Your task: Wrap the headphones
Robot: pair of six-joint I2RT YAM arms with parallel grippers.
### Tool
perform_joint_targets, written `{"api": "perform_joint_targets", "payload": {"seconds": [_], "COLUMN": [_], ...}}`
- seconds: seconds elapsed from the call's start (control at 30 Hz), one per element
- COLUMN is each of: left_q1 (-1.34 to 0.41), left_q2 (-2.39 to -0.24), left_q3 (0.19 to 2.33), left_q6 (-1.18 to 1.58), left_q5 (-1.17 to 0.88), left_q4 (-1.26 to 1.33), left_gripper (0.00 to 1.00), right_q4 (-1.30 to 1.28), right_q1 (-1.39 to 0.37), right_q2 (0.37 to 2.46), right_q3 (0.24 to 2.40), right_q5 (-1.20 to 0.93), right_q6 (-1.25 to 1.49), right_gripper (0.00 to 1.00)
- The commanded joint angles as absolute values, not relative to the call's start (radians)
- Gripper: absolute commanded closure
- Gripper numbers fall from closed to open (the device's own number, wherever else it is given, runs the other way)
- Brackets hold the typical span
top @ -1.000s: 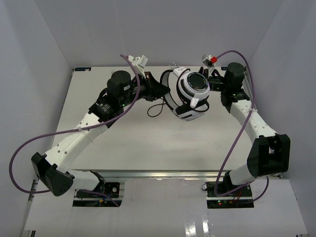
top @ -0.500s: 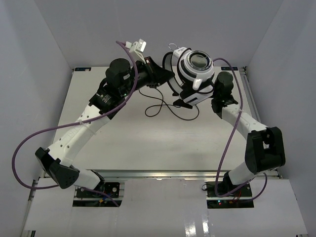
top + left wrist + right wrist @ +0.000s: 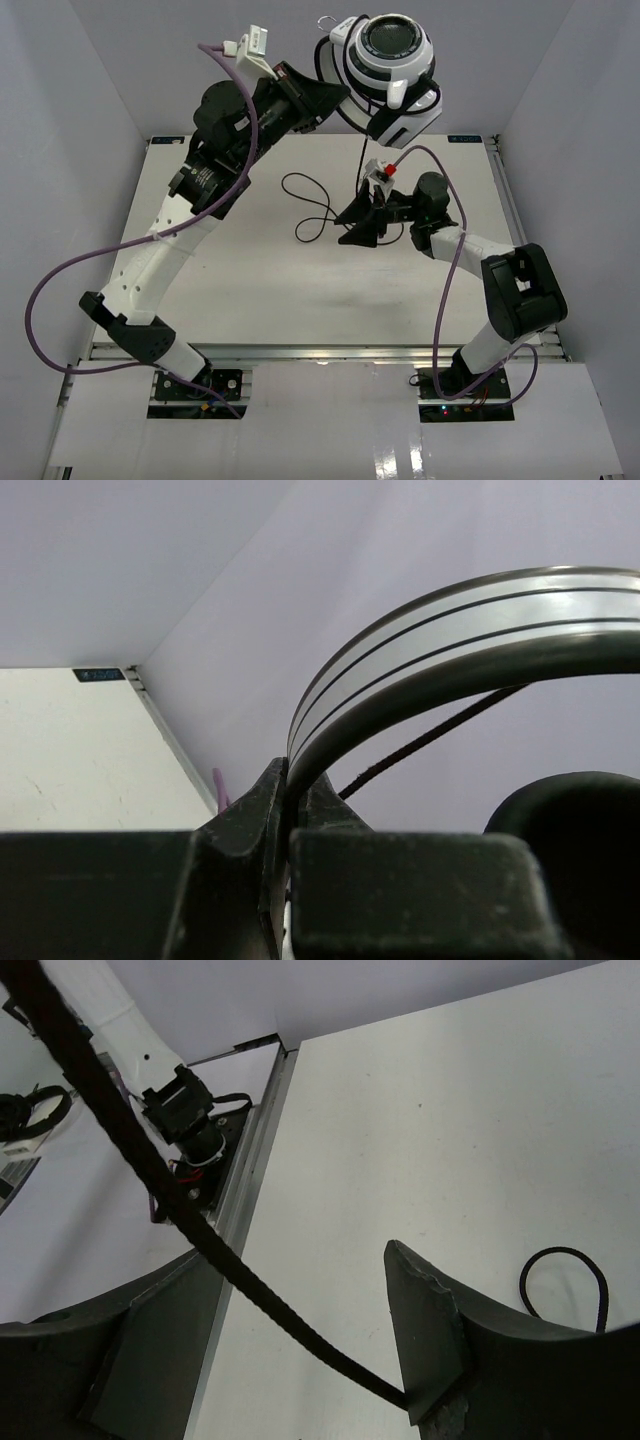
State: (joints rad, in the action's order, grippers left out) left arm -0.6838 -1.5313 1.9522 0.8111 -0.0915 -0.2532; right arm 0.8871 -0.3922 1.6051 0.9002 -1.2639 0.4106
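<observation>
High over the far edge of the table [image 3: 250, 290], my left gripper [image 3: 322, 100] is clamped on the white headband [image 3: 450, 610] of the headphones [image 3: 392, 55], which hang in the air with an ear cup facing the overhead camera. The pinch sits on a thin part of the band, so the heavy cups could swing or twist out of it. From there the black cable [image 3: 362, 165] drops to the table and lies in loose loops. Lower right, my right gripper [image 3: 350, 228] has its jaws spread, with the cable running between them; it may be brushing one finger [image 3: 425, 1330], though the wrist view leaves that unclear. If those jaws close and pull too hard, I judge the tug could drag the headphones free; if they miss, the slack may tangle.
</observation>
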Motion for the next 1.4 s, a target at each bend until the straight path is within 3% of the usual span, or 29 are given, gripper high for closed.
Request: {"api": "perform_joint_targets", "payload": {"seconds": [0.0, 0.2, 0.33, 0.47, 0.73, 1.0, 1.37], "left_q1": [-0.683, -0.664, -0.647, -0.637, -0.609, -0.594, -0.583], "left_q2": [-1.489, -1.44, -1.362, -1.304, -1.255, -1.318, -1.425], "left_q3": [2.056, 2.06, 1.971, 1.866, 1.639, 1.473, 1.249], "left_q6": [0.851, 0.814, 0.743, 0.614, 0.386, 0.341, 0.476], "left_q5": [0.094, 0.293, 0.449, 0.628, 0.794, 0.803, 0.638], "left_q4": [-0.253, -0.271, -0.243, -0.197, -0.042, -0.056, -0.076], "left_gripper": [1.0, 1.0, 1.0, 1.0, 1.0, 1.0, 1.0], "right_q4": [1.127, 0.994, 0.742, 0.372, -0.298, -0.463, -0.467], "right_q1": [-0.429, -0.465, -0.483, -0.49, -0.564, -0.632, -0.632], "right_q2": [1.604, 1.535, 1.455, 1.333, 1.192, 1.143, 1.171], "right_q3": [0.852, 0.79, 0.79, 0.844, 1.078, 1.286, 1.478], "right_q5": [-1.297, -1.295, -1.257, -1.105, -0.667, -0.378, -0.285], "right_q6": [0.477, 0.319, 0.172, -0.116, -0.585, -0.801, -0.843], "right_gripper": [0.3, 0.38, 0.73, 0.91, 0.92, 0.92, 0.92]}}
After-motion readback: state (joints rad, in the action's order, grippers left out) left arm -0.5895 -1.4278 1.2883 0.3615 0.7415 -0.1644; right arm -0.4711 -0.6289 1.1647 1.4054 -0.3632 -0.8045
